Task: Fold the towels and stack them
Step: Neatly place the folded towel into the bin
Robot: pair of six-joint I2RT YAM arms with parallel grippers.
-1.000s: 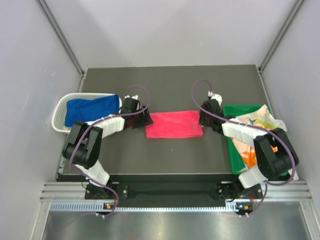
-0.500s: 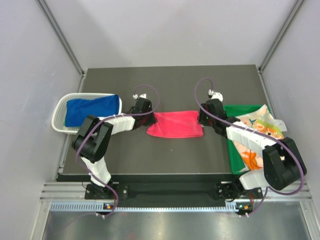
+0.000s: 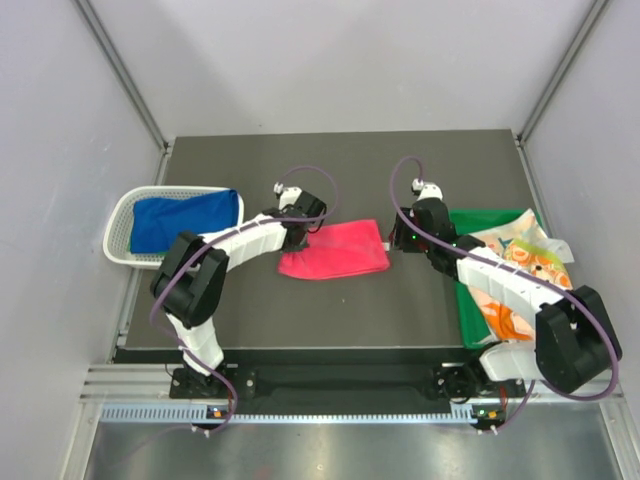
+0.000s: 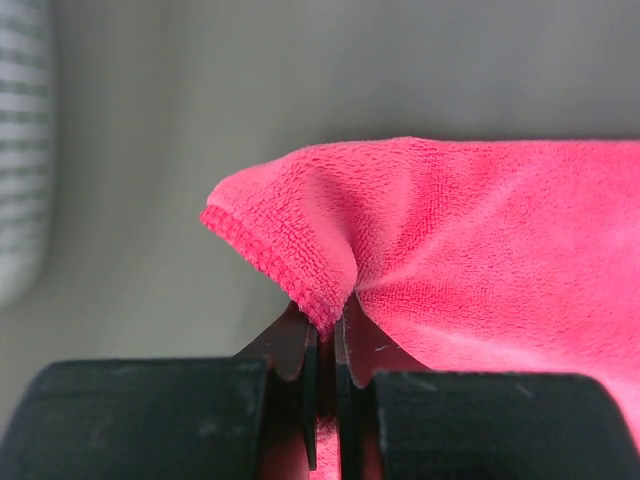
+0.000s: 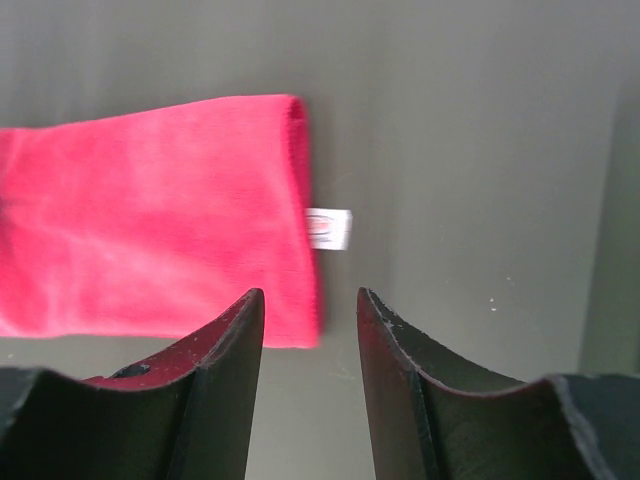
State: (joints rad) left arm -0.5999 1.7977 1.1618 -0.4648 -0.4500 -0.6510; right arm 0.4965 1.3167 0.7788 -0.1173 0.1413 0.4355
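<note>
Change: in the last second the left gripper (image 3: 301,229) has turned and closed on the pink-red terry towel (image 3: 335,252), lifting its far-left corner.
Top view: the towel lies mid-table, long axis left-right. The right gripper (image 3: 404,240) is just off its right end. Blue towel (image 3: 185,218) in white mesh basket (image 3: 118,228), left. Green plastic tray (image 3: 463,300), right.
Left wrist: fingers (image 4: 290,352) pressed together, pinching the hemmed corner.
Right wrist: jaws spread, empty, near the towel's white label (image 5: 328,228).
</note>
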